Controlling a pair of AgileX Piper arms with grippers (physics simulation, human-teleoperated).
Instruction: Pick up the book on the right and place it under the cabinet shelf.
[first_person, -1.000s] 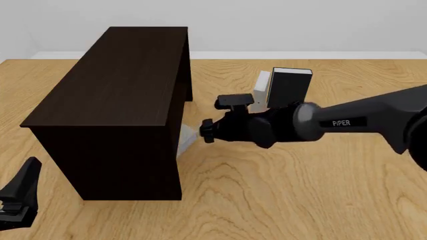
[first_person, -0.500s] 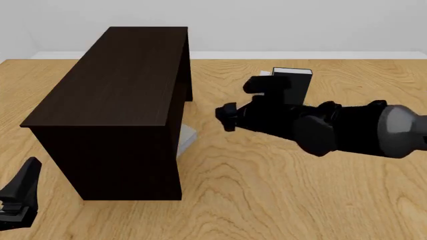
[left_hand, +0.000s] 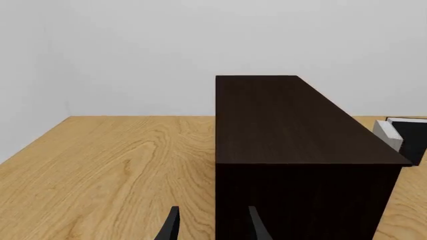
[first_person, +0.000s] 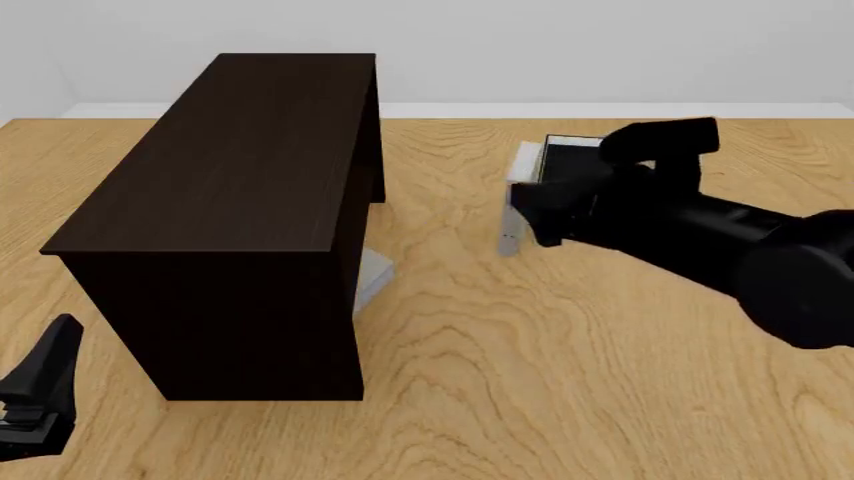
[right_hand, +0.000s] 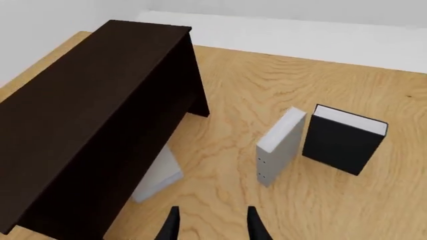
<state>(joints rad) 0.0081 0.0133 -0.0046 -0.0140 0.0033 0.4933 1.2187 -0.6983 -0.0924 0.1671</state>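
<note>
While no lettering reads anywhere, the book (right_hand: 157, 176) under the cabinet shelf (right_hand: 87, 115).

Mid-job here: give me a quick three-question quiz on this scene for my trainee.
1. True or false: the right hand is holding the thick light grey hardcover book.
2. What stands beside that grey book, on its side away from the very dark brown wooden cabinet? A) a black-covered book B) a mug C) a red box
3. Fill in: a slimmer grey book lies partly ___ the cabinet.
Key: 1 false, the hand is open and empty; 2 A; 3 under.
</note>
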